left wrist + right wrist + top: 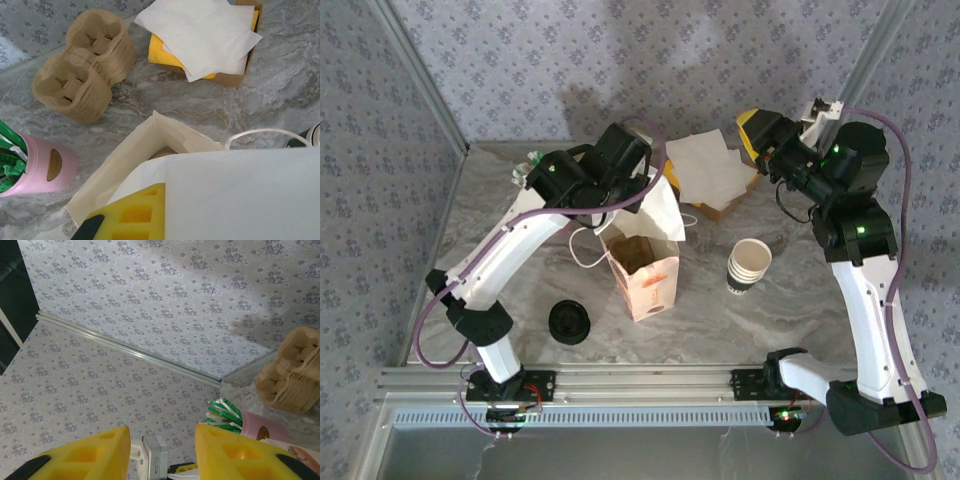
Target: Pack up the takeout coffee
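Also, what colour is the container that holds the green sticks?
The container is pink; the left wrist view shows it best.

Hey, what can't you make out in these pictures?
- Inside of the bag: top view, dark and in shadow; contents unclear.
- Left pincer: left wrist view, one finger hidden behind the white paper sheet.
- Pink holder: left wrist view, cut off by the left edge.
- Cup stack: top view, too small to count.

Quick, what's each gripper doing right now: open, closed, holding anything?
The left gripper is closed, pinching a white paper sheet above the paper bag.
The right gripper is open, with nothing held between its fingers.
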Action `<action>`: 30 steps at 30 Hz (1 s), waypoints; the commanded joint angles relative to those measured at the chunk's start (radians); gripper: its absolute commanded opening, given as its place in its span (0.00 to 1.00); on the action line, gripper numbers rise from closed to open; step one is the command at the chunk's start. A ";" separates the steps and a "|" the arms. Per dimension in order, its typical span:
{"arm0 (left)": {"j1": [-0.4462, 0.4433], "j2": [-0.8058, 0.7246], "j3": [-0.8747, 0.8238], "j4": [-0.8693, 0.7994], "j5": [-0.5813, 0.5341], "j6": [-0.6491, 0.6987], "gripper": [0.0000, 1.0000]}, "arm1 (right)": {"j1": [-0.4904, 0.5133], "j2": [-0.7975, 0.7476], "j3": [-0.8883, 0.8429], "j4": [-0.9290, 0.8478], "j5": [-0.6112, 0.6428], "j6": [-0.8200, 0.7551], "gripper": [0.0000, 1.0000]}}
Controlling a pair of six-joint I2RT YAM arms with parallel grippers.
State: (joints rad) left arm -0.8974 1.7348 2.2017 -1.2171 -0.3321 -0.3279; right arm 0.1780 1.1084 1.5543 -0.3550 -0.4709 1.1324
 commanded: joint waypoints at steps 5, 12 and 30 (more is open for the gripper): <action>0.009 -0.084 -0.131 0.113 0.059 -0.174 0.00 | -0.009 -0.025 -0.003 0.021 -0.016 -0.003 0.40; 0.012 -0.128 -0.246 0.223 0.128 -0.272 0.00 | -0.010 -0.030 -0.002 0.016 -0.018 -0.003 0.40; 0.111 -0.226 -0.444 0.389 0.111 -0.215 0.00 | -0.014 -0.050 -0.037 0.016 -0.023 -0.003 0.40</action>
State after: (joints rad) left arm -0.7940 1.5574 1.7817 -0.8738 -0.2104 -0.5739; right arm 0.1711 1.0683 1.5272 -0.3557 -0.4789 1.1324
